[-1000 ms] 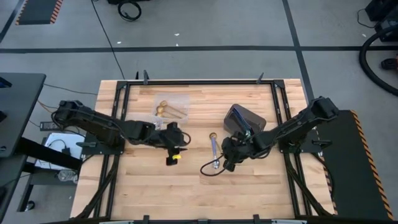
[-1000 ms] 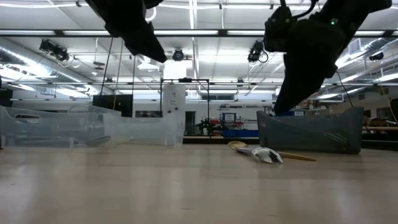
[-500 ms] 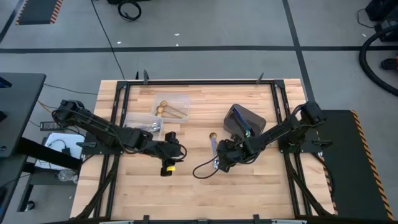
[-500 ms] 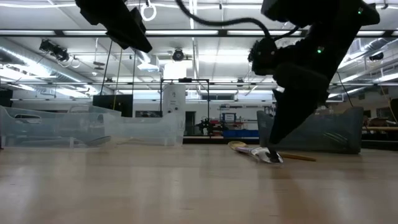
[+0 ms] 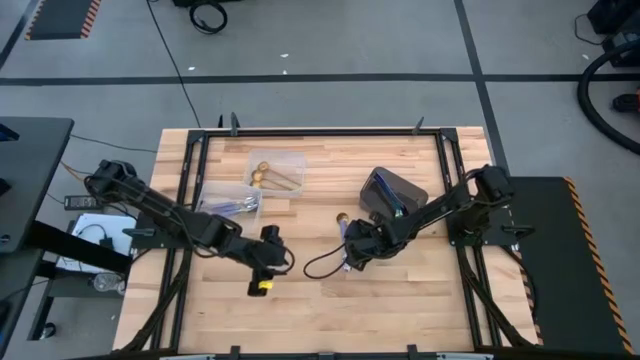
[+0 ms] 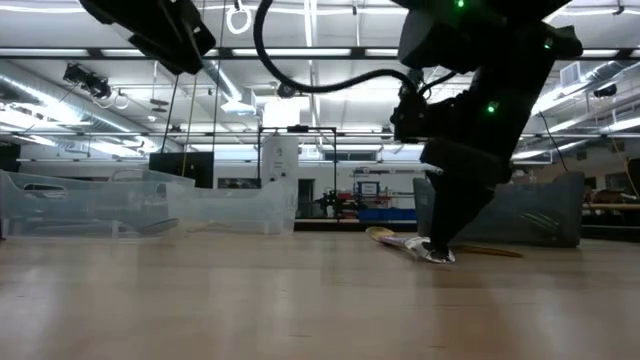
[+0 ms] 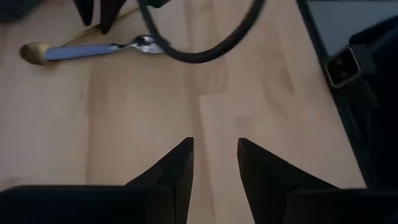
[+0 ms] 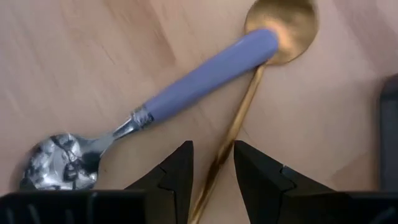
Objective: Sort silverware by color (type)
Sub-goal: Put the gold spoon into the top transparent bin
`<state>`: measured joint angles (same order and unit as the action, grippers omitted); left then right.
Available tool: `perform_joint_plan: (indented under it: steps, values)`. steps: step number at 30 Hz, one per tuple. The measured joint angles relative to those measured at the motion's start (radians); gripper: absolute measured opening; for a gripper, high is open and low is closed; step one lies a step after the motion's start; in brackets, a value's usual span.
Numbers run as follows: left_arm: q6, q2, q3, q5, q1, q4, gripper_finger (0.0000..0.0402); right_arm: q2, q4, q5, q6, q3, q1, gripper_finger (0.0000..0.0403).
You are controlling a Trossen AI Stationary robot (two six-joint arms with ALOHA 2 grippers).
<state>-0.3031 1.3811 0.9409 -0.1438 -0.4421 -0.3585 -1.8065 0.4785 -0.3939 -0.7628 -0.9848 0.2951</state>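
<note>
Now, from above, the right end effector (image 5: 349, 257) has come down over the two spoons lying beside the dark bin (image 5: 392, 193), while its wrist camera shows open fingers straddling the gold spoon (image 8: 261, 56) beneath the blue-handled spoon (image 8: 186, 87), grasp likely next; the left end effector (image 7: 214, 165), open and empty, has pulled back across the tabletop (image 5: 300, 300).

Between the right arm's black fingers (image 8: 180, 171) runs a gold spoon (image 8: 283, 25). Just beyond them, a lilac-handled spoon (image 8: 205, 71) with a silver bowl crosses it on the pale wood desk (image 8: 74, 50).
</note>
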Motion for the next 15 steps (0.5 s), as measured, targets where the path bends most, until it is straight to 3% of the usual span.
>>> perform_joint_plan:
  steps: [9,15]
  values:
    - [0.0,0.0,0.0,0.001,-0.092,-0.001,0.013,-0.035,0.0,0.062,-0.009,-0.004,0.0,0.0118]
    - [0.0,0.0,0.0,0.0,-0.107,0.002,0.013,-0.034,0.003,0.085,-0.028,-0.004,0.0,0.0059]
